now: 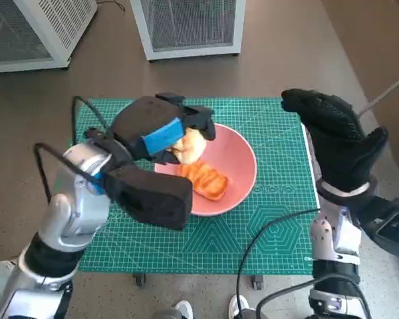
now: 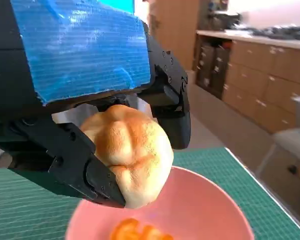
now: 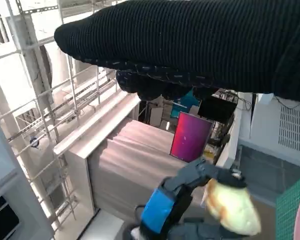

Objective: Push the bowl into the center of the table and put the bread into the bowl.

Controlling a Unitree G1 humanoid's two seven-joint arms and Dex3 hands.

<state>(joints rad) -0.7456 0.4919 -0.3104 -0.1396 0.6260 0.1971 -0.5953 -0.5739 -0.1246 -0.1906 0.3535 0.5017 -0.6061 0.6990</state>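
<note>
Head view | left hand [image 1: 161,136] clamped on the pale golden bread roll [image 1: 189,146], held just above the round pink bowl [image 1: 243,166] | right hand [image 1: 332,133] raised, holding nothing I can see | lower a little, release over bare pink beside the orange pastry [image 1: 205,179] beneath

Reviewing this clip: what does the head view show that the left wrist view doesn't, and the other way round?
Only the head view shows the right hand, raised off the green mat at the table's right edge, holding nothing.

Only the left wrist view shows wooden cabinets behind the table.

Both show the left hand gripping the bread roll over the pink bowl, which already holds an orange piece of bread.
</note>
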